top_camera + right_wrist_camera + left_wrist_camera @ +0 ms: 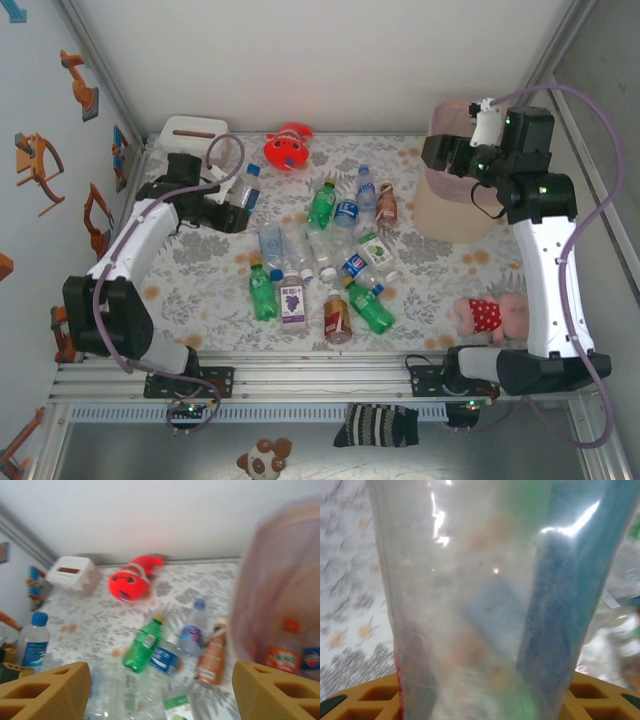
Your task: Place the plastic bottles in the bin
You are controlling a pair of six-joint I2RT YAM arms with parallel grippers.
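Clear bottle (480, 605) sits between the fingers of your left gripper (485, 690), far-left on the bench (200, 290); can't tell if clamped. Your right gripper (161, 672) is wide open, empty, beside the bin (450, 215). Other bottles (322, 248) lie mid-bench.

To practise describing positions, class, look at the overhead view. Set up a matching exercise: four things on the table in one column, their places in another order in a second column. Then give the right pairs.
Things:
1. bin
2. white tissue box
3. red plush toy
4. pink plush toy

Places:
A. far left corner
B. near right corner
C. far right side
D. middle of the far edge

Pairs: 1-C, 2-A, 3-D, 4-B
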